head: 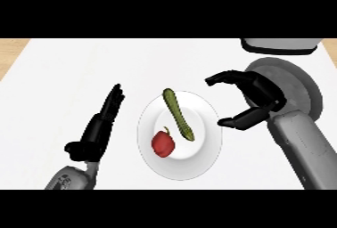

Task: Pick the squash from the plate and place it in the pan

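Glossy white plate [197, 167], matt grey pan [299, 80], smooth green squash [178, 113], pale wood counter edge [12, 53]

You have two arms coming up from the lower edge, each a smooth, rounded grey forearm shell ending in a black hand: the left hand [105, 116] is slim and dark all over, made of blocky segmented fingers above a bulkier black wrist section. Your left forearm [71, 178] carries a small dark marking on its pale grey casing near the bottom edge, too small to read. Your right hand [255, 95] is the same glossy black with thick jointed fingers and thumb, and your right forearm [304, 149] is a broad grey casing with faint panel seams.
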Robot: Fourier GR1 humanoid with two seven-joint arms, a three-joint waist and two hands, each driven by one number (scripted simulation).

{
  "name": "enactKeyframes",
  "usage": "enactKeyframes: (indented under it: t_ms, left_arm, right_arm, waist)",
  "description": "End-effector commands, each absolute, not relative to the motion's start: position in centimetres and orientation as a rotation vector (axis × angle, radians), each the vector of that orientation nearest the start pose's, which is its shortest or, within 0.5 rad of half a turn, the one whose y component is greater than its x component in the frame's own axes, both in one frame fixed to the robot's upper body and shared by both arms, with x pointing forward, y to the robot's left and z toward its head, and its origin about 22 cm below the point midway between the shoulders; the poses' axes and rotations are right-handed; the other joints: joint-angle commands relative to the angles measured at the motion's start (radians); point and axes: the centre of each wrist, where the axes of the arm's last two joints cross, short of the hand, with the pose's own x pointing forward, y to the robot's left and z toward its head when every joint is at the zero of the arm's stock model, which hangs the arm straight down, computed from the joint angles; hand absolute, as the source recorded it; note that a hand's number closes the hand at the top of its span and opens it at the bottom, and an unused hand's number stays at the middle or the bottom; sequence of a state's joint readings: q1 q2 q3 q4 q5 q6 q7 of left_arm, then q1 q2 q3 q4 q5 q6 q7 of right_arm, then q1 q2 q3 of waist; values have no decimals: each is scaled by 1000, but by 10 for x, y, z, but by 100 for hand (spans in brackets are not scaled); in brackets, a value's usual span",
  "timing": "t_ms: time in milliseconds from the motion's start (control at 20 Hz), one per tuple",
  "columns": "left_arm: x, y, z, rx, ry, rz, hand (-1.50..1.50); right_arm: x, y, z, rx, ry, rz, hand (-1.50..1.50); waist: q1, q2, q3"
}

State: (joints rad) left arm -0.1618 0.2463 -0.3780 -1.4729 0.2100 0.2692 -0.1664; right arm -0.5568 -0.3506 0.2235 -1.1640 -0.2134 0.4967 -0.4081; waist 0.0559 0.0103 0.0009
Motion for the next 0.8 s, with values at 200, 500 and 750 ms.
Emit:
enactKeyframes:
  t_ms: [200, 500, 750]
  left_arm:
    - [255, 192, -2, -101, -1692, -155, 0]
    - [261, 194, 4, -95, -1702, -150, 0]
    - [247, 202, 10, -96, -1711, -156, 0]
  right_arm:
    - [410, -225, 100, 502, -1960, 1083, -150]
    - [427, -177, 134, 403, -1859, 1376, -150]
    - [420, -144, 125, 269, -1699, 1642, -150]
  waist:
    - [-17, 2, 0]
    - [-28, -2, -1]
    - [-26, -8, -1]
